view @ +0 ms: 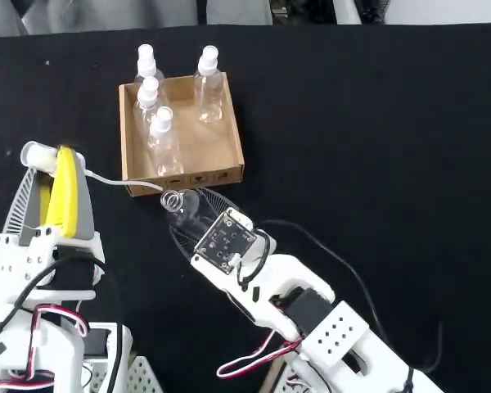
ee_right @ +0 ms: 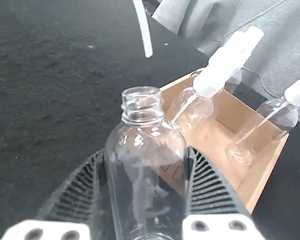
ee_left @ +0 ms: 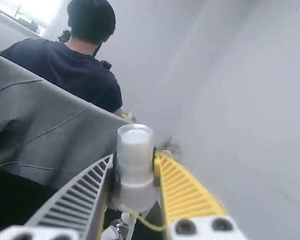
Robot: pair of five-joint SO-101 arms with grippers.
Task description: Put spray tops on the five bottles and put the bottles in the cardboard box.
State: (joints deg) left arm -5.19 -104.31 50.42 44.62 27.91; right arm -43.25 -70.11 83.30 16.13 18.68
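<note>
The task is standing at the fifth bottle. In the high view, the cardboard box [view: 188, 176] is lying at about 11 o'clock from the middle of the black surface [view: 376, 123], and four capped bottles [view: 209, 94] are already standing in it. The right gripper [view: 192, 209] is holding the last bottle [ee_right: 142, 150] just at 6 o'clock of the box, with its fingers [ee_right: 210, 185] pinching the clear body on both sides and the open neck pointing toward the box. The left gripper [view: 47, 168] is waiting at about 9 o'clock of this bottle, well apart from it. Its fingers [ee_left: 182, 185] are squeezing the last spray top [ee_left: 134, 150], and the thin tube [view: 119, 180] is reaching across almost to the bottle mouth. I am judging that the next move is asking for careful aiming: the tube end must enter the narrow neck first, then the top must come down straight on the thread before the bottle goes into the box.
</note>
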